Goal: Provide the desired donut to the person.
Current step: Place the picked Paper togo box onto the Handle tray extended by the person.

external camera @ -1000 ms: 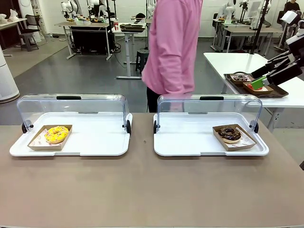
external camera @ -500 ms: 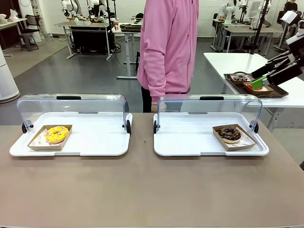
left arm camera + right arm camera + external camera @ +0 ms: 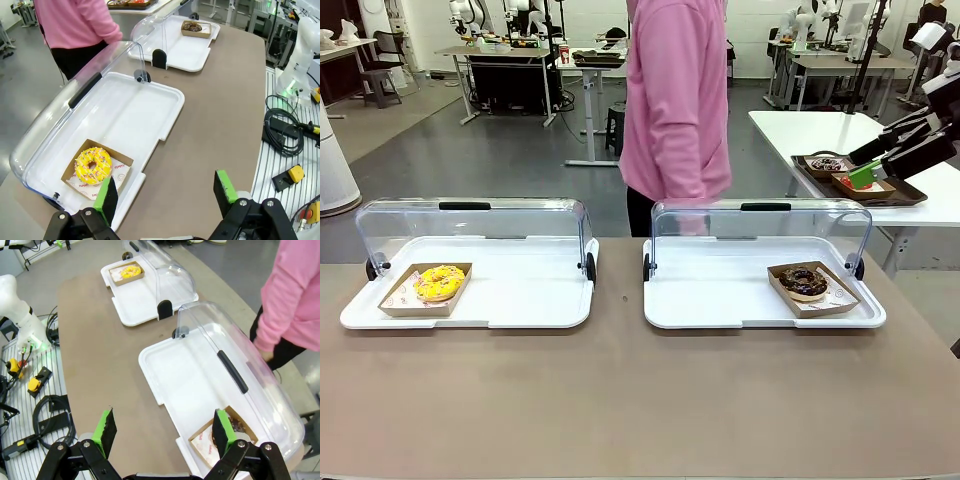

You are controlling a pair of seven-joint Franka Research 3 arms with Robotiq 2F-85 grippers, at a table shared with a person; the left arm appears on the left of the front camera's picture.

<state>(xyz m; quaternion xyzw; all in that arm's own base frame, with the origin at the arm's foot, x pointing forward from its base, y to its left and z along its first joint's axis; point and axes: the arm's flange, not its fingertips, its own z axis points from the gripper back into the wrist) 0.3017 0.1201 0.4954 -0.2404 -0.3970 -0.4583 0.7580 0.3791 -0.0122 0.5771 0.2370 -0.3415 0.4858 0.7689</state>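
A yellow-iced donut lies in a cardboard box on the left white tray. A chocolate donut lies in its box on the right tray. Both clear lids are tipped back. The person, in a pink hoodie, stands at the far side behind the right tray's near corner. My left gripper hovers open, high above the table beside the yellow donut. My right gripper is also open and high up. Its right finger partly hides the chocolate donut.
The brown table is bare in front of the trays. Cables and foot pedals lie on the slatted base beside it. A white side table at the right carries a dark tray of donuts.
The person swayed to the picture's left with an arm hanging low by the right lid, then shifted back to the right. The trays and donuts have not moved.
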